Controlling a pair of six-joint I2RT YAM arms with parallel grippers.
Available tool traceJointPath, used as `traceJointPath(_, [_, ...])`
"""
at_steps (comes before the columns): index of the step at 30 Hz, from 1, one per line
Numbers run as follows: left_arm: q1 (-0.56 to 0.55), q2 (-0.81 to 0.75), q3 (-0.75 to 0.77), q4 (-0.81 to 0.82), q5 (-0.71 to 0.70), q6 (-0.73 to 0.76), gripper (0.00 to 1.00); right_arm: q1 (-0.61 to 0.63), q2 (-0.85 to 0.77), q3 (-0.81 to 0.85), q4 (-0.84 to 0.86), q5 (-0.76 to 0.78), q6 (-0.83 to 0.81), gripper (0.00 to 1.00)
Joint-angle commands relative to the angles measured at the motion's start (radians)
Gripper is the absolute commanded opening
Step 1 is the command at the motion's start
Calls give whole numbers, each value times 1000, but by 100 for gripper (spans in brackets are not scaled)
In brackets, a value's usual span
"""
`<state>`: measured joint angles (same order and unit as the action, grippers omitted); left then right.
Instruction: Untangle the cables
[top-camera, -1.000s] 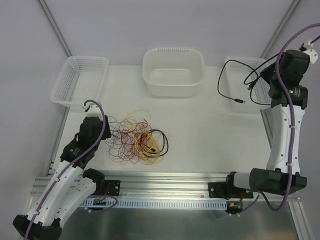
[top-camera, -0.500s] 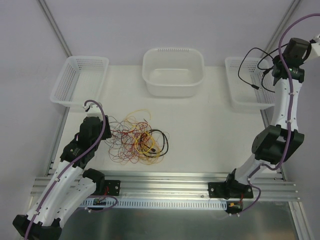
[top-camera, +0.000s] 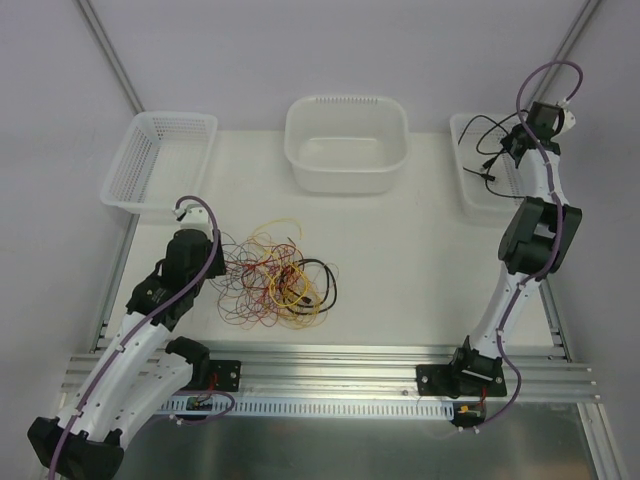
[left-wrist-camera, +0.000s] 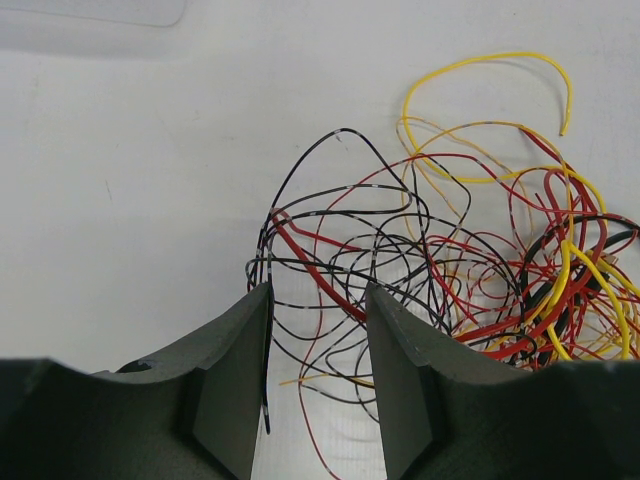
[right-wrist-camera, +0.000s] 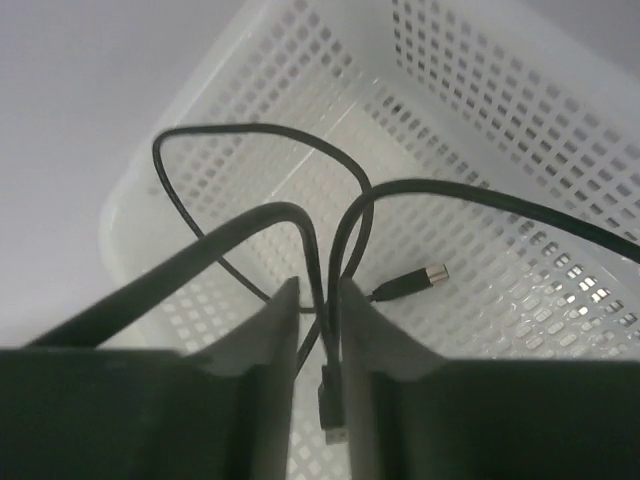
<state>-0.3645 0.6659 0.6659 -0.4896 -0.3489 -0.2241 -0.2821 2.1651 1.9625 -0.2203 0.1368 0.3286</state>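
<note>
A clump of thin red, yellow and black cables (top-camera: 275, 280) lies on the table at centre left; it also shows in the left wrist view (left-wrist-camera: 460, 270). My left gripper (top-camera: 205, 262) is open at the clump's left edge, with thin black and red loops lying between its fingers (left-wrist-camera: 240, 370). My right gripper (top-camera: 515, 145) is opening to release a black cable (right-wrist-camera: 322, 300) with small plug ends over the right basket (top-camera: 478, 195). One plug (right-wrist-camera: 430, 275) hangs inside the basket (right-wrist-camera: 480, 210).
A white mesh basket (top-camera: 160, 160) stands at the back left. A white tub (top-camera: 346, 145) stands at the back centre. Aluminium rails (top-camera: 320, 365) run along the near edge.
My right arm has swung down, carrying the black cable from beside the right basket to over it. My left arm has shifted slightly toward the clump.
</note>
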Motion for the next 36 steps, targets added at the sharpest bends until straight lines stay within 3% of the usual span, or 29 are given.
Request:
traceJointPath(1, [7,3,15,34,8,2,42,4,-43,1,107,-55,1,29])
traceJointPath(2, [7,1,14,34,11,3,42,6,-56,-26,114,-55,0,43])
traceJointPath(5, [7,-6,14,36,14,0,42,6,-105,-42,107,-74,-19,68])
traceJointPath(8, [7,-20,14,34,19,-1,42,17,-177,-45,56,-60,-54,78])
traceJointPath(14, [7,-66,9,36,24,-4,42,75,-400,-125,-68,-25,-112,85])
traceJointPath(20, [7,-72,14,37,56,-1,42,273,-588,-316,-157,-186,-158,85])
traceJointPath(27, [7,-66,11,42,113,-1,42,739,-731,-618,-165,-322,-183,85])
traceJointPath(32, [7,-48,12,43,136,2,42,1071,-699,-746,-102,-355,-125,84])
traceJointPath(36, [9,-34,12,45,143,3,42,1227,-642,-813,-1,-315,-65,84])
